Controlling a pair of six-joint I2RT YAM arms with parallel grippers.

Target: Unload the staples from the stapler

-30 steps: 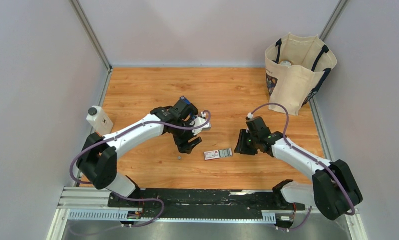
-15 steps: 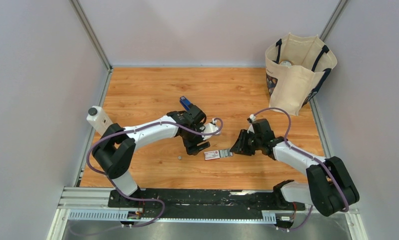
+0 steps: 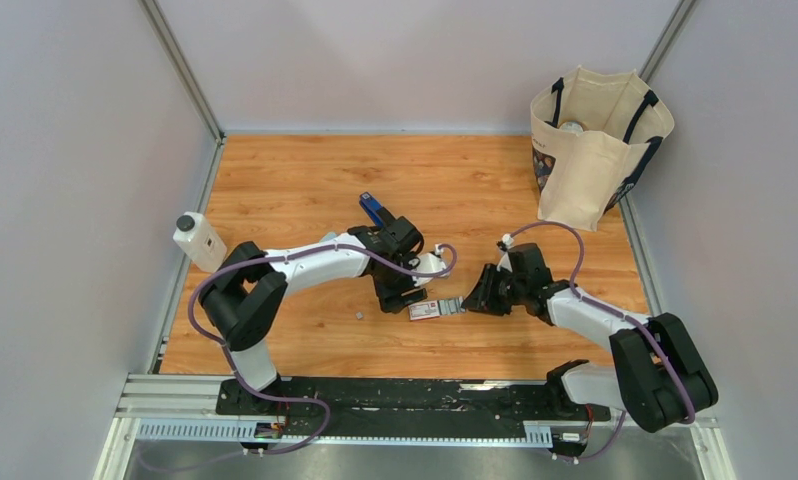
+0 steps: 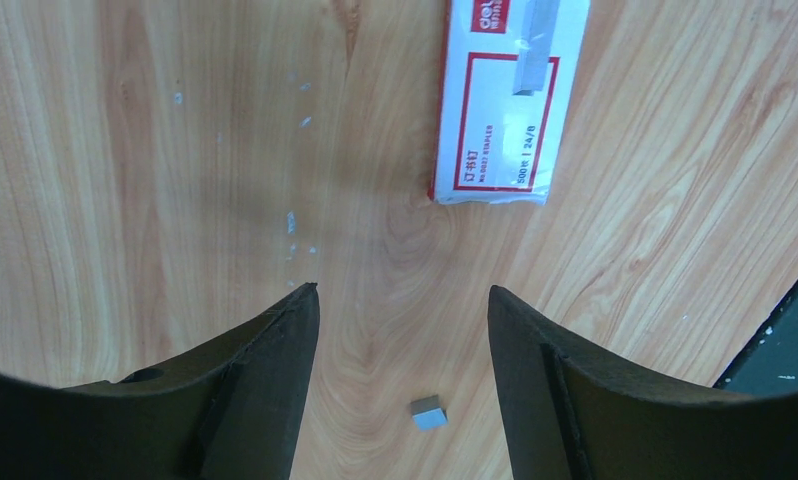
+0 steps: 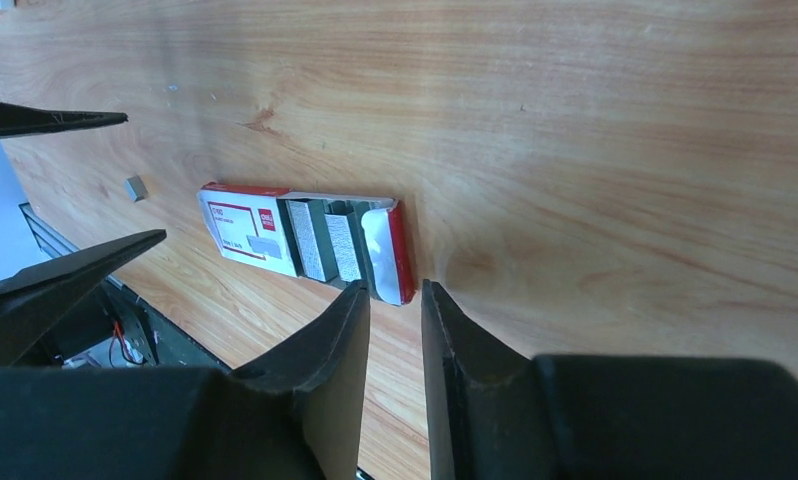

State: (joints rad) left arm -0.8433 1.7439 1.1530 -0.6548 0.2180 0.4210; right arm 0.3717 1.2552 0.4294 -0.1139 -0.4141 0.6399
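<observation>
Hovering low over the wood table [image 3: 275, 180], the left gripper [image 4: 403, 300] is holding its jaws wide apart with nothing between them. The staples [image 4: 428, 412], a tiny grey bit, are lying on the bare wood under that gap, back toward the wrist. From above, the bit is sitting just left of and nearer than the red-and-white box [image 4: 505, 100]. That wide, empty stance is probably readying a grip on the box's left end, though the fingers are not yet lined up over it.

The right gripper [image 5: 395, 292] is resting close to the table at the box's right end, where the drawer [image 5: 340, 245] is standing slid out with grey strips showing inside. Its jaws are parted only narrowly and are gripping nothing. The tips are sitting just beside the drawer's edge, and whether they are touching it is hard to tell. It is probably waiting there to steady the light box so it does not skate away while its left end is being gripped.

The stapler [image 3: 373, 209] is lying free on the table just beyond the left wrist, out of both grippers. This is suggesting the emptying itself is largely done and tidying the box is what is remaining.
</observation>
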